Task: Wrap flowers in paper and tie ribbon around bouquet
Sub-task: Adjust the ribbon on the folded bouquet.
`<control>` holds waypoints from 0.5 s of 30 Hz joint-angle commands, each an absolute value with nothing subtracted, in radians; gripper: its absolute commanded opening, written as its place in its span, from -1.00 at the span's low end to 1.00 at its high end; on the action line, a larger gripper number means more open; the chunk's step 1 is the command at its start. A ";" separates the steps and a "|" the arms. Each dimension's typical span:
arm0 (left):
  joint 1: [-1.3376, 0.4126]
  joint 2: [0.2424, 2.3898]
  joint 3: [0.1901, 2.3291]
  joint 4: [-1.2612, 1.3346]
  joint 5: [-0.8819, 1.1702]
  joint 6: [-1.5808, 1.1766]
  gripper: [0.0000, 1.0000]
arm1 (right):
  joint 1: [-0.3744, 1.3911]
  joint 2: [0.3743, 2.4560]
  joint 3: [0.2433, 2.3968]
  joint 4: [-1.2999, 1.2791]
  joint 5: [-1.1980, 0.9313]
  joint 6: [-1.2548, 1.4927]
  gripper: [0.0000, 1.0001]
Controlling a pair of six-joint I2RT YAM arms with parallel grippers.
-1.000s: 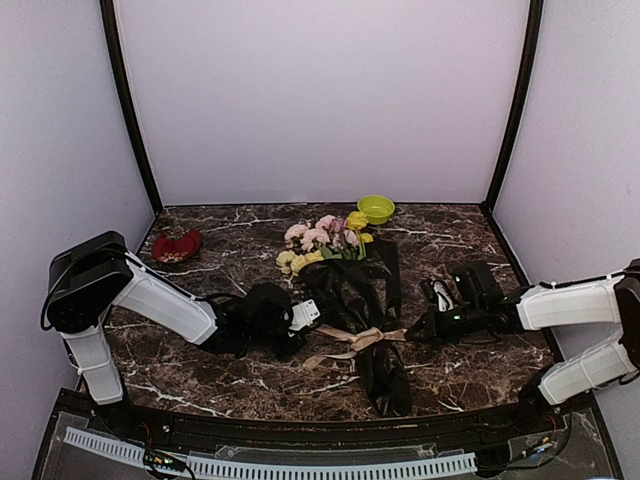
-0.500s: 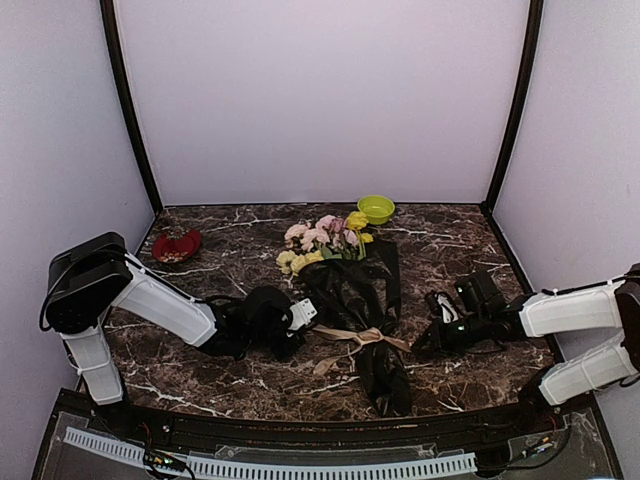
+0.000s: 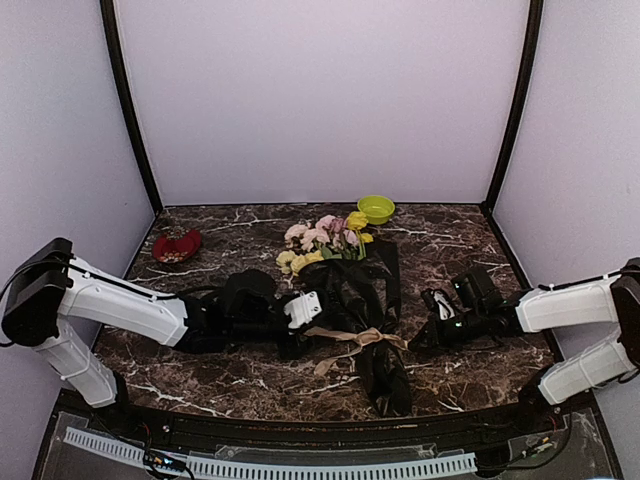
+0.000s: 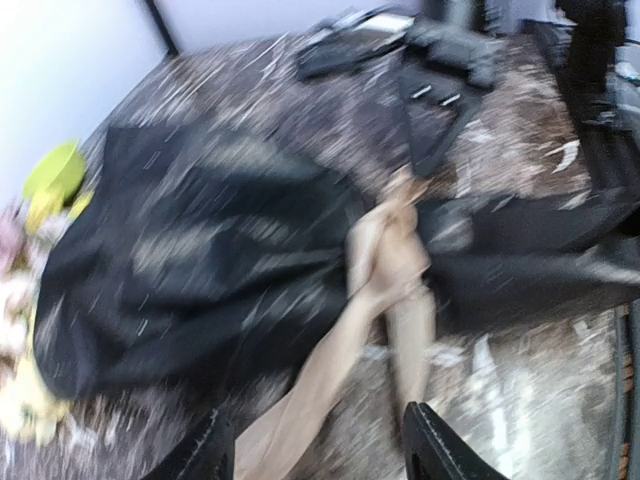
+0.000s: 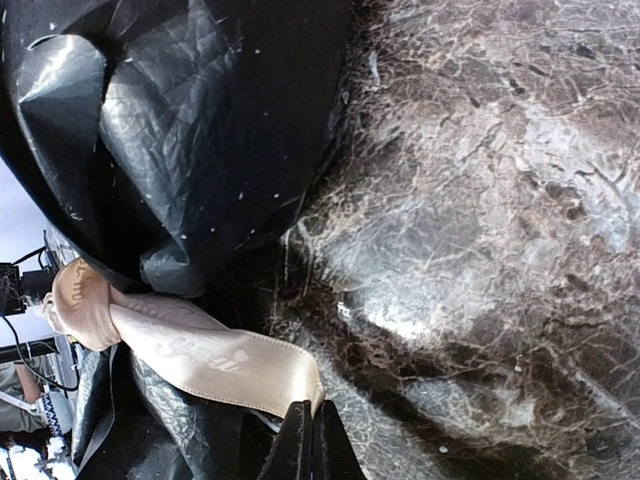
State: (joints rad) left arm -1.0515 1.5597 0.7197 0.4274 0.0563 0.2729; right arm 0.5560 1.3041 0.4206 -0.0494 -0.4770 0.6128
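Badly blurred bouquet (image 4: 200, 250), ribbon (image 4: 385, 265) tail cut off at frame bottom

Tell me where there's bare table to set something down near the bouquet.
Bare tabletop: at the back between the red object and the flowers, and back right past the green bowl. Crowded: the middle, where the left gripper and right gripper flank the bouquet and its ribbon.

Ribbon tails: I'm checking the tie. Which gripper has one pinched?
The right gripper, fingers shut on a tail of the ribbon. The left gripper has its fingers apart, the other tail lying loose between them.
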 commanded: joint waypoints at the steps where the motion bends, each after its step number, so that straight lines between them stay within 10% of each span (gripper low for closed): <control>1: -1.126 1.629 0.821 0.411 0.151 0.319 0.15 | 0.556 1.319 0.452 -0.028 -0.491 0.601 -1.00; 9: -1.147 1.829 1.006 0.347 0.043 0.321 0.27 | 0.561 1.317 0.450 -0.031 -0.493 0.598 -1.00; 15: -1.147 1.883 1.061 0.317 0.014 0.320 -0.08 | 0.562 1.316 0.447 -0.028 -0.495 0.596 -1.00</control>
State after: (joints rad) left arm -1.1473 1.8801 1.0183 0.3523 0.0536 0.3107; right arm 0.5564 1.3148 0.4301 -0.0490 -0.4808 0.6067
